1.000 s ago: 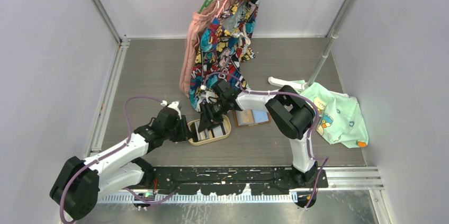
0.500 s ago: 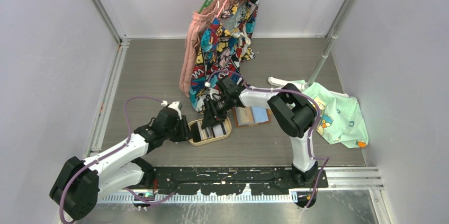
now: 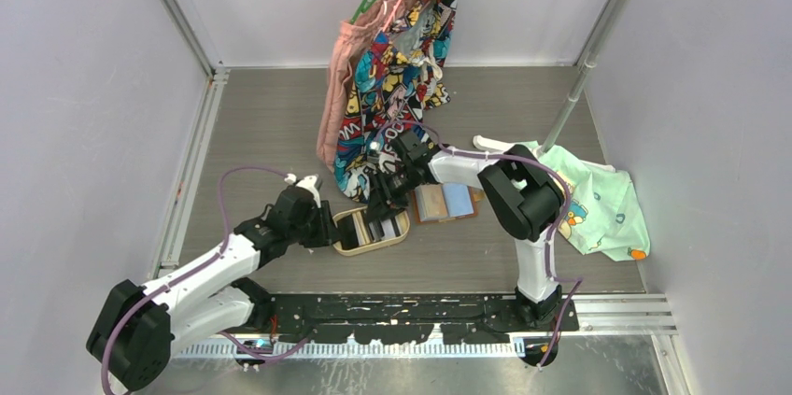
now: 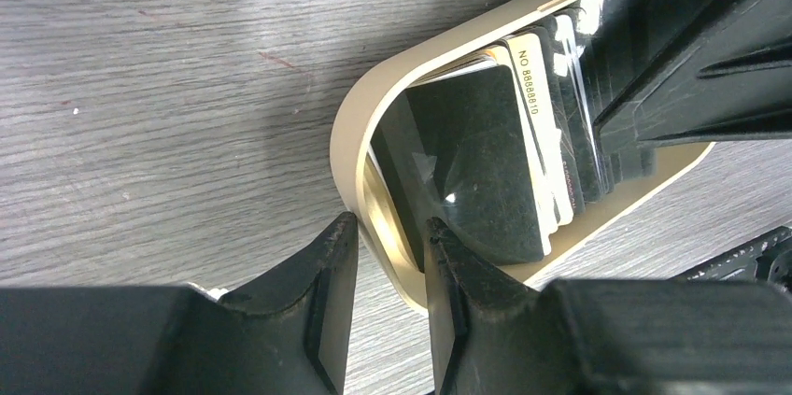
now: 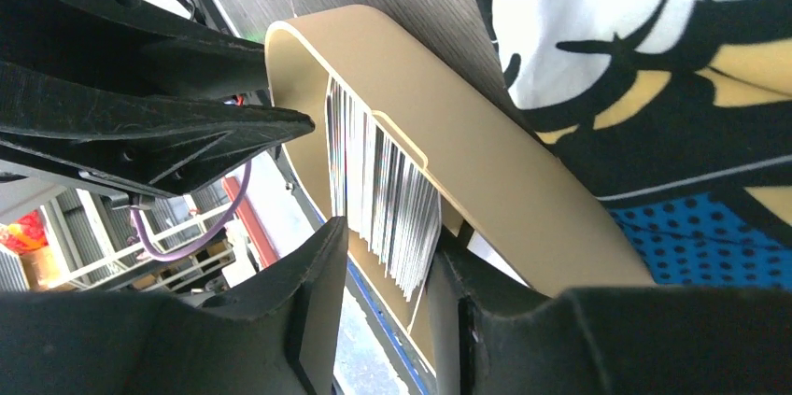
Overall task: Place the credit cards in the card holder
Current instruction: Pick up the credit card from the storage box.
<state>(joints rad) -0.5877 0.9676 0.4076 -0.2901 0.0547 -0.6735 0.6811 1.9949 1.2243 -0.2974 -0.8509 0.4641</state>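
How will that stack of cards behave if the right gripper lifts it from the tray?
Likely to slide apart: the cards sit fanned, uneven and glossy in the right gripper. Each looks thin but stiff, so probably no drooping. The tray may drag along, though the left gripper straddles its rim.

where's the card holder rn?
Top view: the card holder lies flat on the table, just right of the oval tray, left of the green cloth.

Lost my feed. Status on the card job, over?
Left pincer straddling wood tray rim. Right pincer closing on credit cards inside it. Card holder open beside tray, no obstruction seen.
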